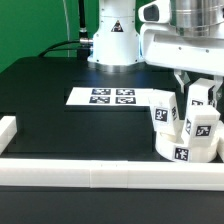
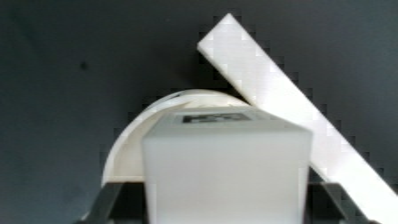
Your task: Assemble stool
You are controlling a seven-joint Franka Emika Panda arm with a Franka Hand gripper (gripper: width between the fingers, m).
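Gripper (image 1: 199, 92) clamped on a white stool leg (image 2: 224, 170) held upright over the round seat (image 1: 178, 142) at the exterior view's right near the white bar (image 1: 100, 176); if tilted, it could cross-thread or knock the mounted legs.

Green wall (image 1: 35, 25) fills the back on the exterior view's left. Black cable (image 1: 68, 43) hangs in front of it and drops to the table. Black matte table (image 1: 60, 120), evenly lit, soft sheen near the middle. White marker board (image 1: 110, 97) lies flat on it. Long white bars (image 1: 95, 178) edge the near side, with a short one (image 1: 8, 131) on the exterior view's left. Wrist view: dark tabletop (image 2: 71, 70), one white bar (image 2: 267, 80) running diagonally.
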